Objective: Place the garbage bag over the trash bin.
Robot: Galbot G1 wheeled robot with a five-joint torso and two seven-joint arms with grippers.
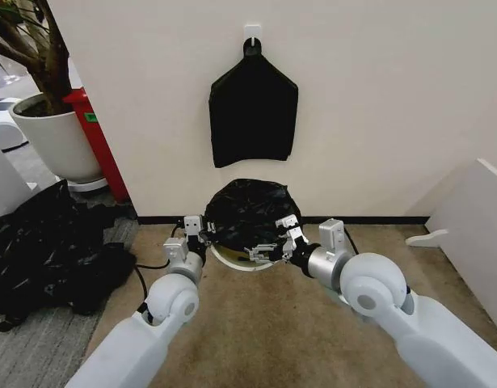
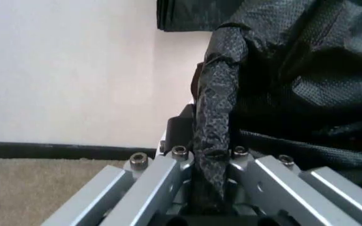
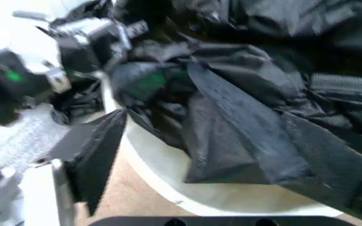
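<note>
Bag draped over bin, both arms engaged.
Left gripper [image 1: 201, 232] jaws clamp the garbage bag [image 1: 248, 208] edge; right gripper [image 1: 270, 245] jaws are wide open; trash bin [image 1: 232, 261] rim exposed between them.

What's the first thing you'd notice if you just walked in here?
The left gripper, with the right gripper open beside it, holds a shiny black garbage bag over a white trash bin by the wall. Above it a black bundle hangs on a hook.
</note>
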